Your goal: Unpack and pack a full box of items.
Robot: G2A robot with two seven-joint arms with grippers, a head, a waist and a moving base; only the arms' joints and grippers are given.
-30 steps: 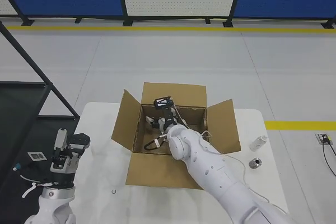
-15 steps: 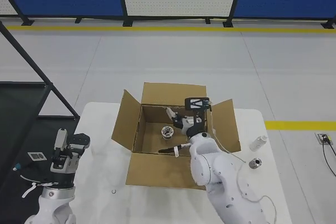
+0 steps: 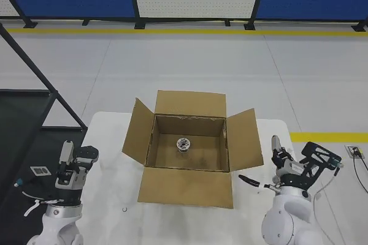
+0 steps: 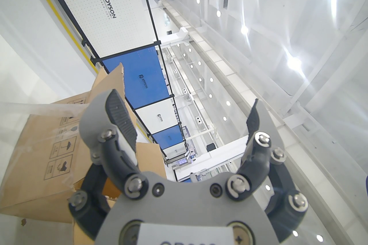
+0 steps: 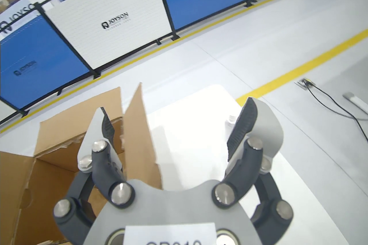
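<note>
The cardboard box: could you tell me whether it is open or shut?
Open: the cardboard box has four flaps spread outward, and a small round item shows on its floor.

The right gripper (image 5: 177, 111) is wide open. Past it is a brown box (image 5: 74, 117) with its flaps up, on a white table (image 5: 198, 114). One flap (image 5: 138, 128) shows between the fingers. A small white thing (image 5: 230, 122) peeks out beside one finger. Far off are a yellow line (image 5: 302, 76), a black cable (image 5: 330, 102) and a blue and white fence (image 5: 115, 19).

A factory-style test hall is showing itself: fence panels (image 3: 190, 7) are lining twelve o'clock, yellow floor tape (image 3: 172, 30) running alongside.
</note>
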